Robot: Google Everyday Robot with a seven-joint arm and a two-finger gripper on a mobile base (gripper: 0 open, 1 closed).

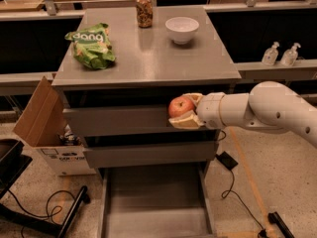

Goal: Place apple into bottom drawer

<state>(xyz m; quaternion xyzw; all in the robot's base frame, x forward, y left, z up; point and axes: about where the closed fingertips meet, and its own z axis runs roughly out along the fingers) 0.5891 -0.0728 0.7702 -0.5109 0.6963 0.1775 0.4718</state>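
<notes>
The red apple [180,106] with yellowish patches is held in my gripper [185,111], in front of the top drawer's face on the right side of the grey cabinet. The gripper's pale fingers [185,123] close above and below the apple. My white arm reaches in from the right. The bottom drawer [153,202] is pulled out below, a long shallow grey tray with low side walls, and nothing shows inside it. The apple is well above it.
On the cabinet top [148,53] are a green snack bag [91,46], a brown can [144,11] and a white bowl [182,29]. A cardboard box [42,118] leans at the left. Cables lie on the floor at both sides. Two sanitiser bottles [280,53] stand at the right.
</notes>
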